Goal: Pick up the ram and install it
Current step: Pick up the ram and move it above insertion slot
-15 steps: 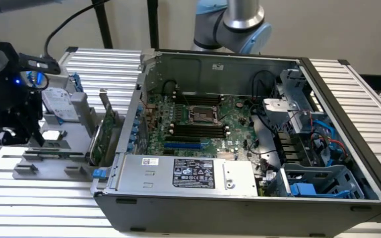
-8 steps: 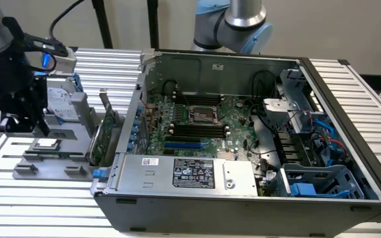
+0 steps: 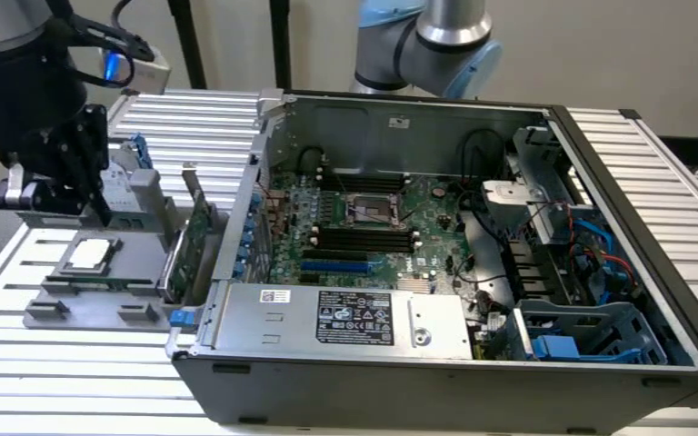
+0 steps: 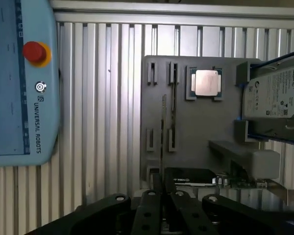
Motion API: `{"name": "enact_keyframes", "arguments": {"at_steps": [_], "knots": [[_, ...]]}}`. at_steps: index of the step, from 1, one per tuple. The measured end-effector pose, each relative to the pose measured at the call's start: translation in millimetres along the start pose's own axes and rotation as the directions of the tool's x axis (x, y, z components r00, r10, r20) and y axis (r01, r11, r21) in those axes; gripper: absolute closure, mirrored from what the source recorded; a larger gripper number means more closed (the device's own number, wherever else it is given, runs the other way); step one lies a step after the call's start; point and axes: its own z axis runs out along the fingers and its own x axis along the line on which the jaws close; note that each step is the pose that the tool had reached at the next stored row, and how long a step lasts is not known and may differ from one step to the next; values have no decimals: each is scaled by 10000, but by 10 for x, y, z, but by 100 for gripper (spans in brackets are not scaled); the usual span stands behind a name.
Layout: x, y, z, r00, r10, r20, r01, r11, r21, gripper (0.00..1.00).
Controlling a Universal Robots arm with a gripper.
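Note:
The ram (image 4: 163, 127) appears edge-on in the wrist view, as a thin green line over the grey holder plate (image 4: 196, 127), between two rows of slots. Its near end runs in between my black gripper's (image 4: 162, 185) fingers, which stand close together on it. In the exterior view my gripper (image 3: 98, 216) hangs over the grey holder (image 3: 94, 291) at the exterior view's left, well apart from the open computer case (image 3: 640, 182). Black memory slots (image 3: 362, 238) lie on the motherboard inside the case.
A square silver processor (image 4: 206, 82) rests on the holder, with a hard drive (image 4: 274, 93) beside it. A taller green card (image 3: 189, 241) stands between holder and case. A blue teach pendant (image 4: 19, 83) lies on the slatted table. A power supply (image 3: 337, 313) sits at the case's front.

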Motion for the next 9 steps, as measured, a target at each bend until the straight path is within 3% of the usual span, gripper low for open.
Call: {"name": "enact_keyframes", "arguments": {"at_steps": [5, 9], "knots": [[-4, -224, -182, 10000, -6, 95, 6, 10000, 3, 100], [-4, -403, -238, 9999, -6, 139, 6, 10000, 2, 100]]}}
